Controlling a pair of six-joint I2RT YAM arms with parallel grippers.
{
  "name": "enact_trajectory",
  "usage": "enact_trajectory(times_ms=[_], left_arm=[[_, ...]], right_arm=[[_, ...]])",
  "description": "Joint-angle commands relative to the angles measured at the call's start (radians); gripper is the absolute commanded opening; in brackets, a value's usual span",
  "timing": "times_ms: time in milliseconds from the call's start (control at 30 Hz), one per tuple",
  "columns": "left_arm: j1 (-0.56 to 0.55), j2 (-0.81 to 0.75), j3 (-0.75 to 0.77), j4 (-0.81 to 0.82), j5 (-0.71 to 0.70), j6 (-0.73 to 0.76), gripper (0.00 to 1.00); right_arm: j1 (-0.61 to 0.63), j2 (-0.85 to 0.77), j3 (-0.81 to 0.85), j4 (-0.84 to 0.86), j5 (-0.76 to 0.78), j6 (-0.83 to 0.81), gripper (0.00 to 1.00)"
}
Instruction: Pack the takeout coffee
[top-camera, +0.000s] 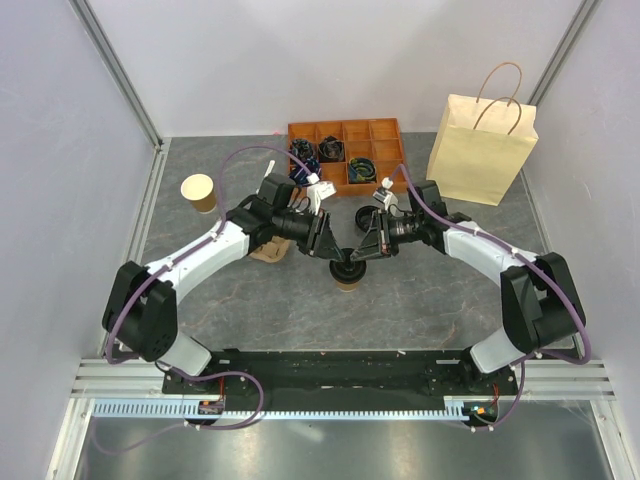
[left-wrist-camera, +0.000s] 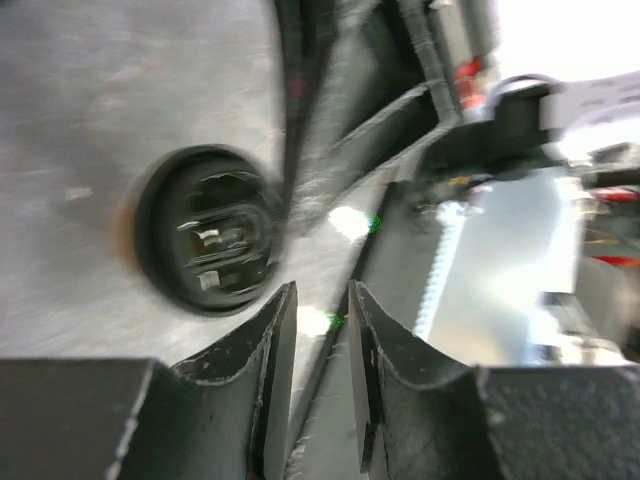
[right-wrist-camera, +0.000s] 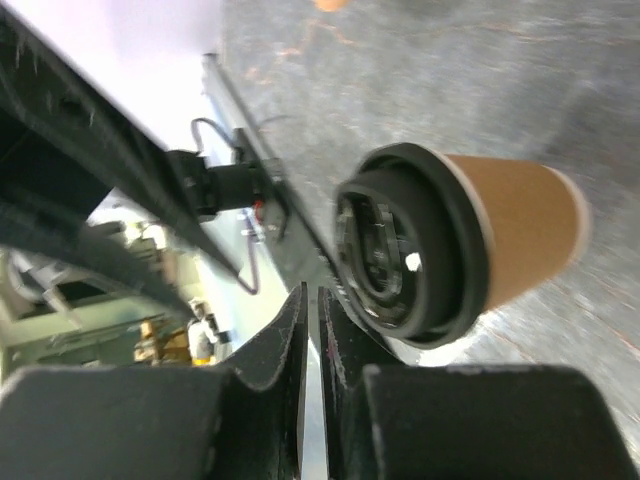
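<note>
Black fingers of the left gripper (left-wrist-camera: 320, 335) stood a little apart, with a narrow gap between them and nothing in it. The right gripper (right-wrist-camera: 312, 330) had its fingers nearly meeting, parted by only a thin slit, and it held nothing.

The coffee (top-camera: 348, 273) sat just off both sets of fingertips. In the left wrist view its black lid (left-wrist-camera: 210, 230) lay up and left of the tips, clear of them. In the right wrist view the brown cup and lid filled the right centre of the frame, just beside the tips; contact could not be judged.

From above, the coffee stood upright at frame centre on the grey table (top-camera: 420, 300). The two grippers converged just over it from left and right.

Further out:
- A tan carrier (top-camera: 268, 252) lay partly hidden under the left arm.
- A lidless cup (top-camera: 199, 192) stood upright at upper left, well apart.
- An orange tray (top-camera: 345, 124) at top centre held dark coiled items in some compartments.
- A paper bag (top-camera: 483, 150) stood upright at upper right with its handles up.
</note>
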Motion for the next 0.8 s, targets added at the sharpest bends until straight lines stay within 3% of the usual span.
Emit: enact_trajectory(times_ms=[0, 300, 767], left_arm=[[-0.009, 0.035, -0.044, 0.224, 0.164, -0.231, 0.34], [-0.011, 0.141, -0.011, 0.115, 0.034, -0.211, 0.31], [-0.012, 0.201, -0.006, 0.072, -0.009, -0.207, 0.28]], right_arm=[[-0.013, -0.036, 0.087, -0.2, 0.129, -0.144, 0.15], [0.007, -0.106, 0.19, -0.375, 0.415, -0.302, 0.25], [0.127, -0.062, 0.316, -0.481, 0.579, -0.387, 0.31]])
